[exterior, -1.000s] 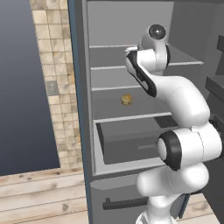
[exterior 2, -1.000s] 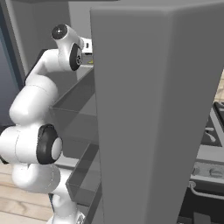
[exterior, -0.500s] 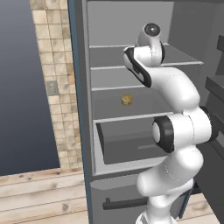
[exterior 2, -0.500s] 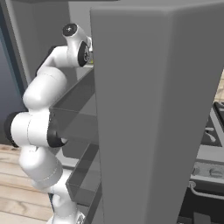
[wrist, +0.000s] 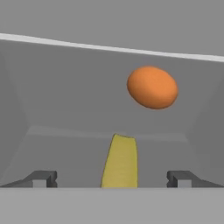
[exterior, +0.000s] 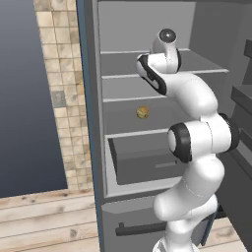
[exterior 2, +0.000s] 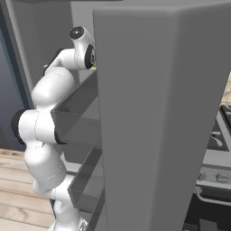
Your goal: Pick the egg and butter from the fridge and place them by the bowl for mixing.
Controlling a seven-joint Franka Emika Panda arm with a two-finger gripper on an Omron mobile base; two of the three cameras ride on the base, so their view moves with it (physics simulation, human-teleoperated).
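The fridge stands open, and my arm reaches into its upper shelf space. In the hand view my gripper is open, its two dark fingertips wide apart. The butter, a thin yellow stick, lies lengthwise straight ahead, centred between the fingertips, and nothing touches it. The egg, a smooth orange oval, sits farther in, up and to the right of the butter in that view. The bowl is out of view.
A tan lumpy round item rests on the shelf below the arm. Under it a grey drawer sits closed. The fridge's broad grey door blocks the right base view. A tiled wall stands left of the fridge.
The arm has straightened and its elbow has risen, which carries the hand deeper into the upper shelf. The jaws have stayed wide open.
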